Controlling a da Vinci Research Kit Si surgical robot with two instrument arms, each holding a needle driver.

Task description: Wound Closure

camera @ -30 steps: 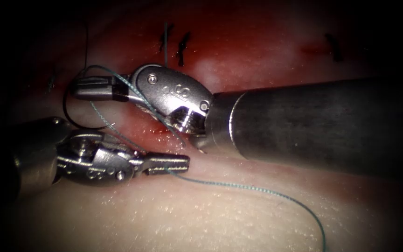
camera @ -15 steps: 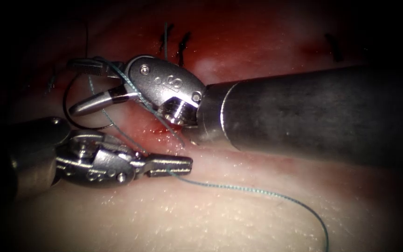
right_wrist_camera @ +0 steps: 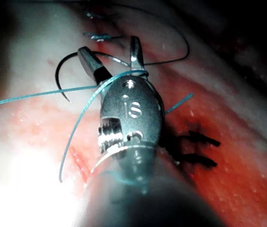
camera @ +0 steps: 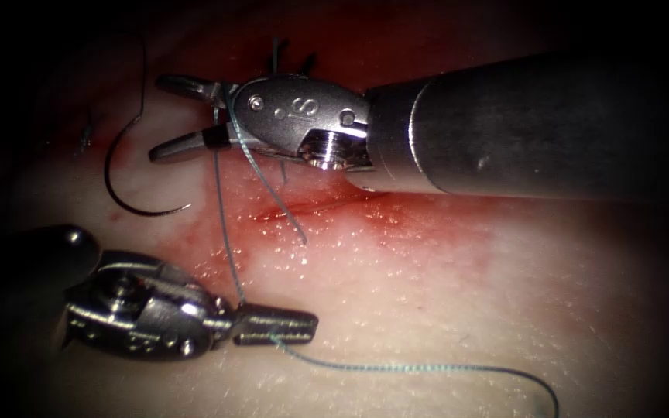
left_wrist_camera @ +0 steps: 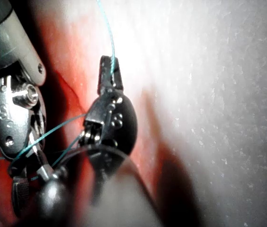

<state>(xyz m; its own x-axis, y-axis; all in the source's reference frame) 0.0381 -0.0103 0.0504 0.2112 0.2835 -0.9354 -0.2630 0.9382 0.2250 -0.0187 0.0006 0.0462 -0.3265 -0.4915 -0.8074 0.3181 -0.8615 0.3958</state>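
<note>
With the left tool [camera: 276, 327] clenching the thread [camera: 226, 232] at lower left and the thread looping over the right tool [camera: 176, 116], its jaws spread and empty, at upper left beside the free needle [camera: 129, 197] lying on the tissue [camera: 443, 310], even tension is keeping the wrap seated.

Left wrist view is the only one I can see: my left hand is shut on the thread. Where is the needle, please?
Observer: The needle lies on the tissue, left of the cut. Neither hand holds it, and it does not look driven in.
Operator: Does the right hand hold something?
Observer: No. The right hand is open and empty. The thread lies across its base and runs down to the left hand.
</note>
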